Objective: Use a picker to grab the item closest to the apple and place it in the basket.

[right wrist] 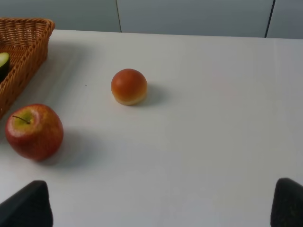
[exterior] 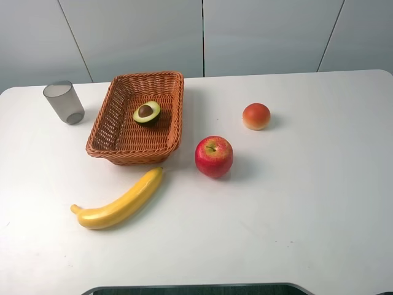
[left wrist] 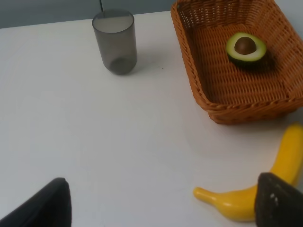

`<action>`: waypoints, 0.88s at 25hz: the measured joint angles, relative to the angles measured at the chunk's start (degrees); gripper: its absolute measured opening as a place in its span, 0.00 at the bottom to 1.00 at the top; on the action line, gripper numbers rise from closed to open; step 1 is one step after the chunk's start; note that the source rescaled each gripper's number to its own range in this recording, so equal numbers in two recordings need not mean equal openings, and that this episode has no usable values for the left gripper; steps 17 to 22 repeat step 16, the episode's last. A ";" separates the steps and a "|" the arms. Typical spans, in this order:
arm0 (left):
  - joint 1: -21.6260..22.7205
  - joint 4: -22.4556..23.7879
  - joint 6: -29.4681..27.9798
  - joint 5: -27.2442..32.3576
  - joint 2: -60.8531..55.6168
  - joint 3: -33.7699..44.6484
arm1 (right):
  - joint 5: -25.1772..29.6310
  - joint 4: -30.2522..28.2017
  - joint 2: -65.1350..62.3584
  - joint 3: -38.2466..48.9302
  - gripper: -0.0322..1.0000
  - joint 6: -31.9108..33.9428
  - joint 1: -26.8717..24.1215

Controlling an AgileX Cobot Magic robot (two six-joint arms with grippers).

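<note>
avocado (exterior: 147,113) in basket (exterior: 116,126), tools apart

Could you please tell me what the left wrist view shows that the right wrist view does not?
Only the left wrist view shows the grey cup, the banana and the whole avocado half. Only the right wrist view shows the apple and the round orange-red bun-like item. Both show the basket and the white table; the right wrist view catches only the basket's corner and a sliver of avocado.

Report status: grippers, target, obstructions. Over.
Both grippers open, hanging back, holding nothing. Halved green avocado lies in woven wicker basket. Red apple, round orange bun, yellow banana untouched.
</note>
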 joint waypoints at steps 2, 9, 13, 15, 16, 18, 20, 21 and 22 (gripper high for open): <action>0.00 0.00 0.00 0.00 0.00 0.00 | 0.00 0.00 0.00 0.00 1.00 0.00 0.00; 0.00 0.00 -0.10 0.00 0.00 0.00 | 0.00 0.00 0.00 0.00 1.00 0.00 0.00; 0.00 0.00 -0.10 0.00 0.00 0.00 | 0.00 0.00 0.00 0.00 1.00 0.00 0.00; 0.00 0.00 -0.10 0.00 0.00 0.00 | 0.00 0.00 0.00 0.00 1.00 0.00 0.00; 0.00 0.00 -0.10 0.00 0.00 0.00 | 0.00 0.00 0.00 0.00 1.00 0.00 0.00; 0.00 0.00 -0.10 0.00 0.00 0.00 | 0.00 0.00 0.00 0.00 1.00 0.00 0.00; 0.00 0.00 -0.10 0.00 0.00 0.00 | 0.00 0.00 0.00 0.00 1.00 0.00 0.00; 0.00 0.00 -0.10 0.00 0.00 0.00 | 0.00 0.00 0.00 0.00 1.00 0.00 0.00; 0.00 0.00 -0.10 0.00 0.00 0.00 | 0.00 0.00 0.00 0.00 1.00 0.00 0.00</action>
